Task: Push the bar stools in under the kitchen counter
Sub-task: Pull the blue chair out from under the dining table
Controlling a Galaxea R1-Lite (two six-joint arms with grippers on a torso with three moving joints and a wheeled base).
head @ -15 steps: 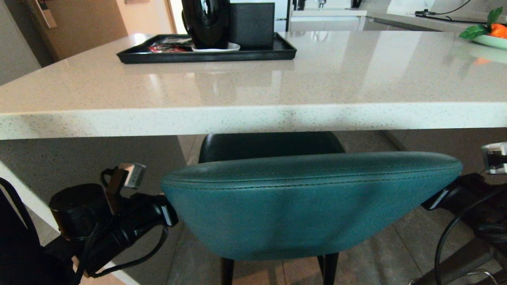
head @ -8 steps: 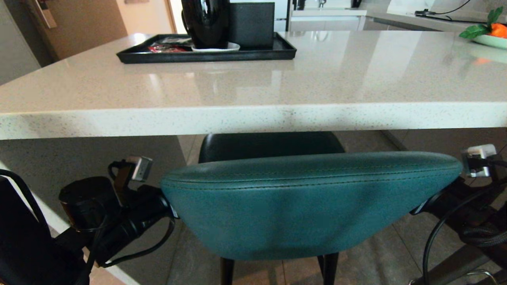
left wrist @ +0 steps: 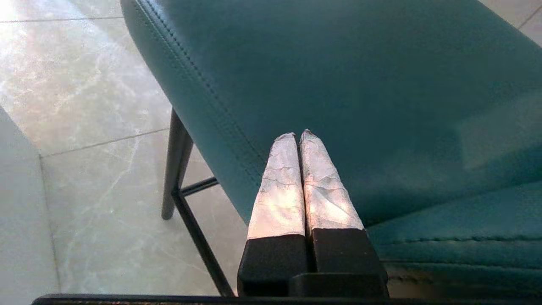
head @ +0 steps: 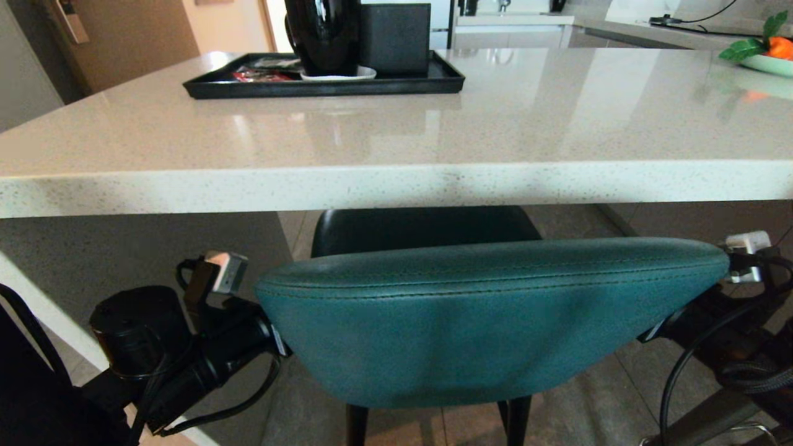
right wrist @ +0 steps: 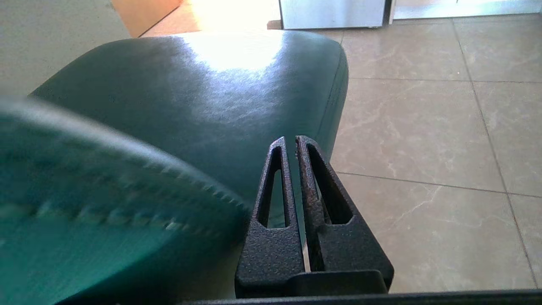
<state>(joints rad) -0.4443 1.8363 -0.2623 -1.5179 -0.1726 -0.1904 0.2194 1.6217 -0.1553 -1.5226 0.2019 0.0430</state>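
1. One teal padded stool with a rounded leather-look back stands in front of the glossy speckled white stone counter, its back just short of the counter's thick edge and lower than it.
2. One dark seat shows beyond the teal back, already under the counter slab.
3. Two thin black legs of the teal stool show below the back, standing on the grey tiled floor.
4. Two end effectors flank the back. The left end effector has its two foil-wrapped fingers pressed together, tips past the back's left edge.
5. The right end effector has its two black slotted fingers nearly together, holding nothing, beside the back's right edge.
6. On the counter: one black rectangular tray carrying one black glossy vessel and one dark box; one pale green dish with an orange fruit sits far right.
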